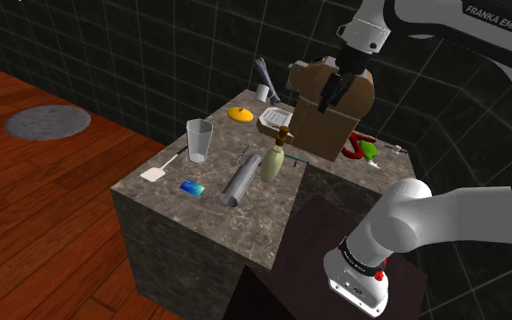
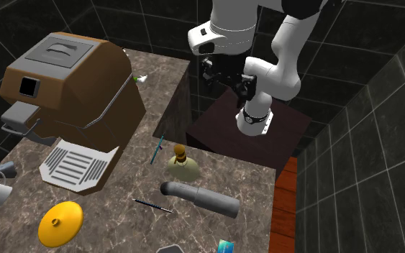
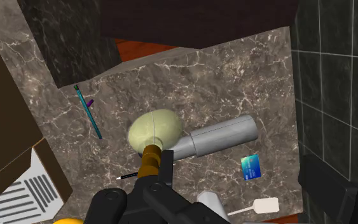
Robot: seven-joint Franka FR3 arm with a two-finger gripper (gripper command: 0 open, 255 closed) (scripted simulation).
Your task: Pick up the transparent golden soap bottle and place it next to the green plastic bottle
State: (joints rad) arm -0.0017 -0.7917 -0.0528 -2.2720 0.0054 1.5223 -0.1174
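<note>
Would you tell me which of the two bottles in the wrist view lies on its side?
The grey bottle lies flat; the pale soap bottle beside it stands upright, pump on top.

Near-black tiled walls (image 1: 108, 45) with pale grout lines fill the shoulder view from ten to two o'clock, and the light is dim throughout. The floor (image 1: 35, 218) is reddish-brown wooden planking, spreading from nine to seven o'clock in that view, with a round grey mat (image 1: 48, 120) lying on it toward nine o'clock. An L-shaped counter (image 1: 190, 245) of brown-grey veined marble stands at the centre, against the walls.
</note>
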